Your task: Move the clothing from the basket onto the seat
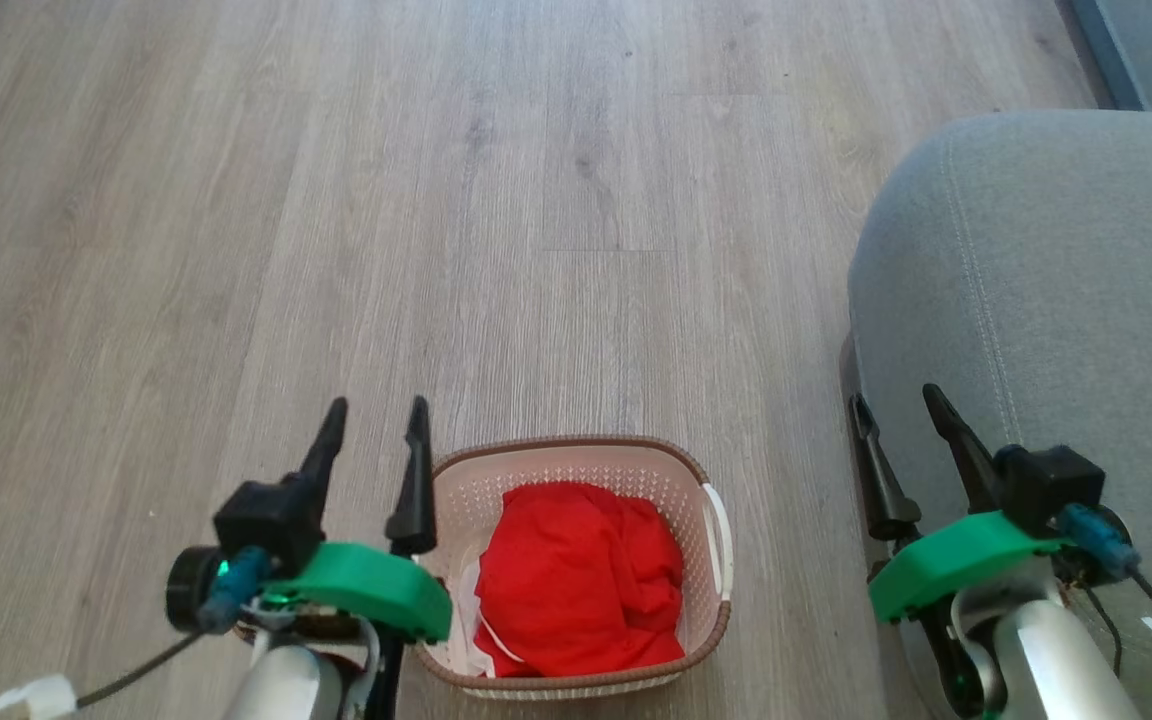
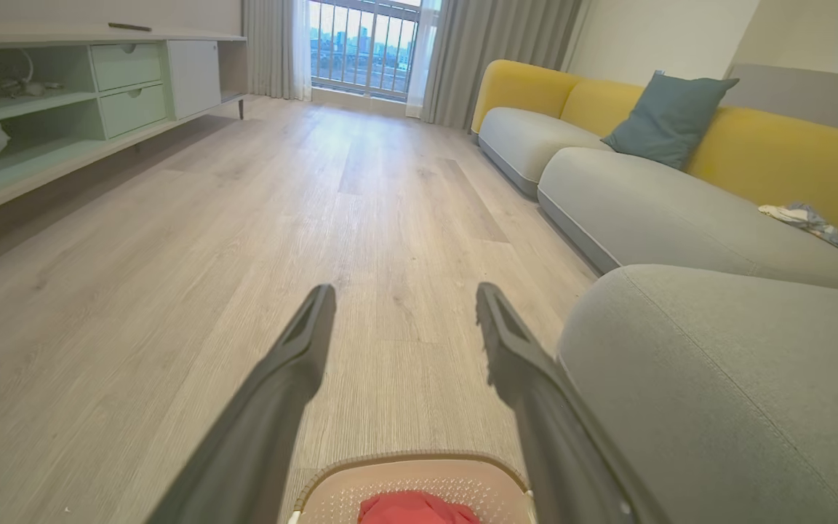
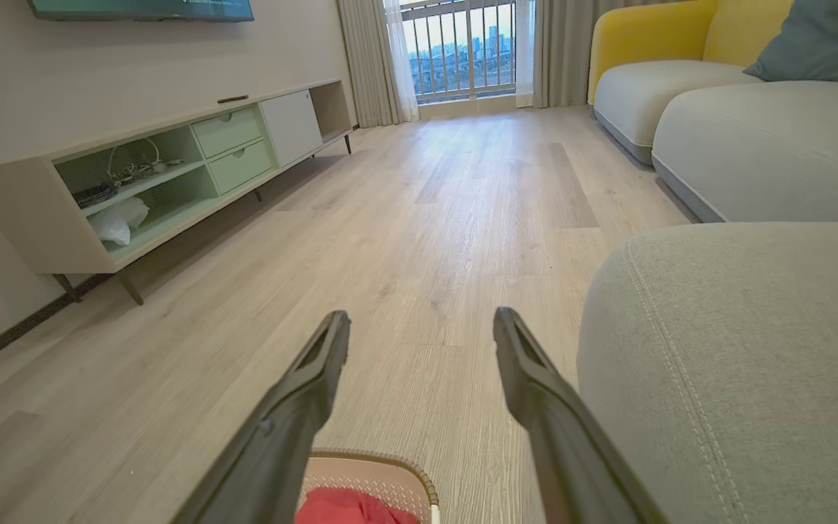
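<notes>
The cream basket point(image 1: 711, 470) with a brown rim stands on the wood floor at the bottom centre of the head view. Red clothing point(image 1: 576, 575) with a bit of white trim fills it. The grey-green seat point(image 1: 1046, 300) rises at the right. My left gripper point(image 1: 376, 420) hangs open just left of the basket, empty. My right gripper point(image 1: 896, 405) is open over the seat's left edge, also empty. In the left wrist view the open left gripper point(image 2: 403, 306) frames the basket point(image 2: 404, 477) and clothing point(image 2: 415, 507); the right wrist view shows the open right gripper point(image 3: 423, 331), basket point(image 3: 375, 473) and seat point(image 3: 746, 349).
A long sofa point(image 2: 681, 211) with yellow backs, a teal cushion point(image 2: 666, 116) and a crumpled cloth point(image 2: 801, 218) runs along the right. A low green-and-white cabinet point(image 3: 157, 175) lines the left wall. Bare wood floor point(image 1: 496, 200) stretches ahead toward a balcony window point(image 2: 364, 44).
</notes>
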{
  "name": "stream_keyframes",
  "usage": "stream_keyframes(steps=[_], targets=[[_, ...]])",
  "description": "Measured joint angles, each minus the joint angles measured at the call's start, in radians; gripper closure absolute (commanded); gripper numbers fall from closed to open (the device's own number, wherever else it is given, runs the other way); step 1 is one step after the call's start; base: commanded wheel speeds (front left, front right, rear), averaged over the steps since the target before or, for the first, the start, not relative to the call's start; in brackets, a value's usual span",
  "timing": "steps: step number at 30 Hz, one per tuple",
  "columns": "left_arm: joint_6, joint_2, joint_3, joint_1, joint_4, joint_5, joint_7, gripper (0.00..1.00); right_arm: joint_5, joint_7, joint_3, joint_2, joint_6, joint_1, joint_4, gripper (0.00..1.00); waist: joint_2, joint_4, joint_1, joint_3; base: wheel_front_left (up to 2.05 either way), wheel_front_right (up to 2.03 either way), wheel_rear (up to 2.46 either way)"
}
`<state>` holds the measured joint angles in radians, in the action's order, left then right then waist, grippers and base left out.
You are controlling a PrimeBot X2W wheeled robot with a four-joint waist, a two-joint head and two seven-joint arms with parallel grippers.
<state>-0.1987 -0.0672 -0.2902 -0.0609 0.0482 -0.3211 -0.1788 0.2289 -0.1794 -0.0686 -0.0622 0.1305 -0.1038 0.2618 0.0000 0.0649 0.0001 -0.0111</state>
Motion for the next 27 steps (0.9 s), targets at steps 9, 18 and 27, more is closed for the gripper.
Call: stream_keyframes(steps=[9, 18, 27], targets=[[-0.022, -0.001, -0.026, 0.000, 0.003, 0.096, -0.026, 0.00, -0.126, -0.024, 0.000, 0.002, 0.000, -0.008, 0.000, 0.00, 0.0000, 0.002, 0.0000, -0.001, 0.00, 0.00, 0.00], [-0.024, 0.001, -0.036, 0.000, 0.005, 0.191, -0.053, 0.00, -0.234, -0.051, -0.009, 0.005, 0.000, -0.008, 0.008, 0.00, 0.0000, 0.007, 0.0000, 0.001, 0.00, 0.00, 0.00], [0.004, 0.010, -0.019, 0.002, 0.037, 0.250, -0.070, 0.00, -0.316, -0.071, -0.023, 0.006, 0.000, -0.012, 0.033, 0.00, 0.0000, 0.014, 0.0000, 0.001, 0.00, 0.00, 0.00]])
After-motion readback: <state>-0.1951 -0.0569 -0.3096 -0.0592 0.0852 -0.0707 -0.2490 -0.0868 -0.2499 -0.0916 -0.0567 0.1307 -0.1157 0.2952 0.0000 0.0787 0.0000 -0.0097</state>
